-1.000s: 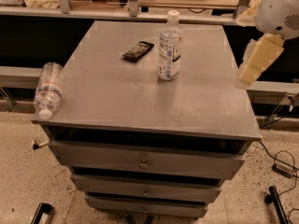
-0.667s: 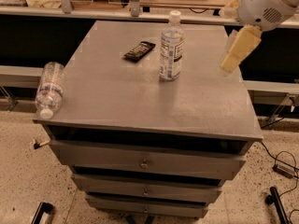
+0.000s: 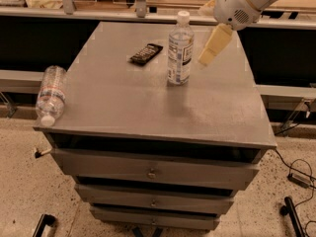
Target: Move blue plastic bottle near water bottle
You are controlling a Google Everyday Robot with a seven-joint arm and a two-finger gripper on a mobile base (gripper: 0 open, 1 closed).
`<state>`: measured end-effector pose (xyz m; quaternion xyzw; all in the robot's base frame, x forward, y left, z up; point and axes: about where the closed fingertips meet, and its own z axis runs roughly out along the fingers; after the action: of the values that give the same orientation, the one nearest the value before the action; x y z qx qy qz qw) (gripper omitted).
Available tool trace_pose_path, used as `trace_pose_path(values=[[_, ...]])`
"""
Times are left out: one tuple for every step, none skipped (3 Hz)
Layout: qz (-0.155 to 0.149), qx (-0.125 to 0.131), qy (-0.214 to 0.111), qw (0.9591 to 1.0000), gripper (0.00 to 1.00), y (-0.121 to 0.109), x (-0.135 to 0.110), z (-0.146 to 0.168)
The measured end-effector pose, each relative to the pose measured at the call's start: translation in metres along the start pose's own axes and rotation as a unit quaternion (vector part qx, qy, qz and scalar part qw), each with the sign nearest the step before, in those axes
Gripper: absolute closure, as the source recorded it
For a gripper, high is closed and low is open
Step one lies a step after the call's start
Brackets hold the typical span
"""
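The blue plastic bottle (image 3: 179, 51) stands upright near the middle back of the grey cabinet top (image 3: 148, 102); it is tall and clear, with a white cap and a white label. The water bottle (image 3: 51, 95) lies on its side at the left edge, cap toward the front, with a red-blue band. My gripper (image 3: 211, 51) hangs from the white arm at the upper right. It is just right of the blue plastic bottle, at label height, and apart from it.
A dark flat rectangular object (image 3: 146, 54) lies left of the blue plastic bottle. The cabinet has drawers (image 3: 153, 172) below. A shelf with items runs along the back (image 3: 98, 4). Cables (image 3: 296, 174) lie on the floor at right.
My gripper has moved left, from beyond the cabinet's right edge to close beside the blue plastic bottle. Both bottles have stayed in place.
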<state>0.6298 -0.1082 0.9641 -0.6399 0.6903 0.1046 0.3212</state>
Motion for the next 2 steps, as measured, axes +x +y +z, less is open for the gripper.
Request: trace_pose_path(values=[[0.0,-0.001,0.001,1.0,0.19,0.0007,-0.0003,0.0015],[-0.001,-0.003,0.0,1.0,0.5,0.0009,-0.0012,0.0048]])
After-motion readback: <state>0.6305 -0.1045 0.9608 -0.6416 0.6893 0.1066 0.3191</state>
